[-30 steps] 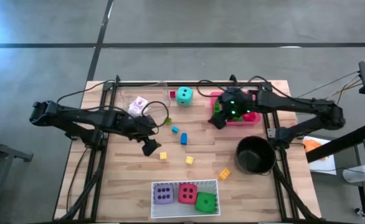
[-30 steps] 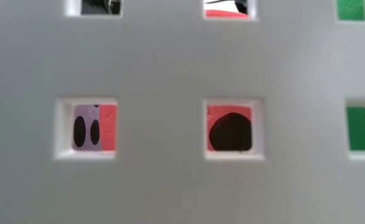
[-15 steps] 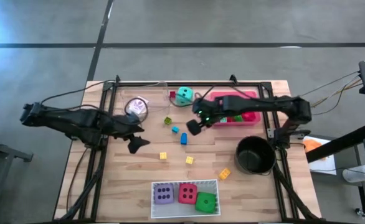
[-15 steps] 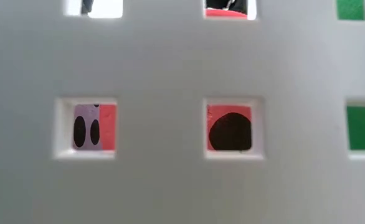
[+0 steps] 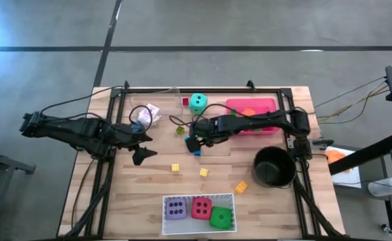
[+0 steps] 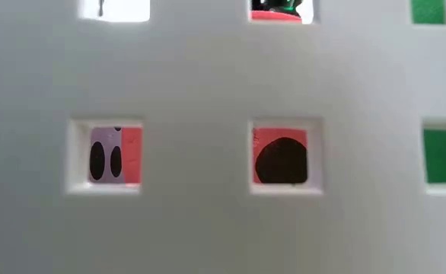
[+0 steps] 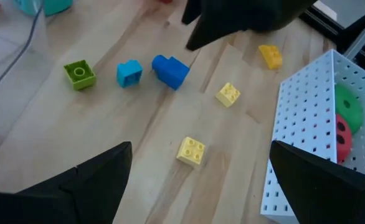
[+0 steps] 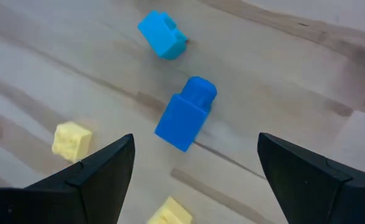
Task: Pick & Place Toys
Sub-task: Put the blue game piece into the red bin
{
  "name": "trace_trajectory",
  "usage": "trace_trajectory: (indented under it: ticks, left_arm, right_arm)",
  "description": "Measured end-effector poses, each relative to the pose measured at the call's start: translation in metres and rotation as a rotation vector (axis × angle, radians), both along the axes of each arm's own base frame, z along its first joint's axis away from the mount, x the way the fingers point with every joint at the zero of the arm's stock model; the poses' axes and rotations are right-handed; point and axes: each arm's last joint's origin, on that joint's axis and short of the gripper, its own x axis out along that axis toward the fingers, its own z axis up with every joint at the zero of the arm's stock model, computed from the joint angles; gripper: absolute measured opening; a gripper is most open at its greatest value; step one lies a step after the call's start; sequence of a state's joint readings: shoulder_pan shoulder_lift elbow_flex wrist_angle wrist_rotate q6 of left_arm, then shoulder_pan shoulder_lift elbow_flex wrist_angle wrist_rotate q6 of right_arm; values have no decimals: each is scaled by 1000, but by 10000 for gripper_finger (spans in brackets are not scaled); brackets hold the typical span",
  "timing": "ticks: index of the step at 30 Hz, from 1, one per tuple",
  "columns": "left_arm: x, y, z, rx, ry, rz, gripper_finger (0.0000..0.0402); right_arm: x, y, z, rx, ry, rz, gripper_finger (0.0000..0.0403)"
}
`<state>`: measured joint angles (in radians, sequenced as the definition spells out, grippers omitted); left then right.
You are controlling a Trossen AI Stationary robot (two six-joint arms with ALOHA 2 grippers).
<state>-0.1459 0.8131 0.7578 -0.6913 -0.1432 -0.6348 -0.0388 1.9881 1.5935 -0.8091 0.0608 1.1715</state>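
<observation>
Hovering my spread right gripper (image 8: 192,186) over the dark blue block (image 8: 185,113) mid-table; three dice sit in the white tray (image 5: 197,197), teal die (image 5: 197,102) and loose blocks remain, left gripper (image 5: 141,154) open, idle

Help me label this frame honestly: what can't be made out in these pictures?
- Low view: the white perforated tray wall blocks nearly everything; only slivers of the purple die, red die and green die show through holes.
- High view: the right gripper covers the dark blue block.
- High view: the card face is too small to read.
</observation>
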Motion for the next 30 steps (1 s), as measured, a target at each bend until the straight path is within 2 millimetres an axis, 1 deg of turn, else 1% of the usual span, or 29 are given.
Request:
trace_trajectory:
  ticks: [5,8,12,15,22,25,30]
  left_arm:
    - [1,0,1,33,-17,-33,383]
    - [1,0,1,40,-17,-43,383]
    - [1,0,1,39,-16,-43,383]
    - [1,0,1,39,-17,-43,383]
    - [1,0,1,39,-18,-43,382]
    - [1,0,1,38,-18,-42,382]
    - [1,0,2,38,-19,-42,382]
  right_arm:
    - [14,3,-12,-5,14,-51,329]
    - [22,5,-17,-2,19,-53,329]
    - [31,7,-33,-3,83,-47,329]
    - [34,8,-46,-4,140,-42,329]
    - [37,10,-57,-25,169,-24,328]
    - [37,10,-57,-31,171,-17,305]
    - [37,10,-58,-40,171,8,223]
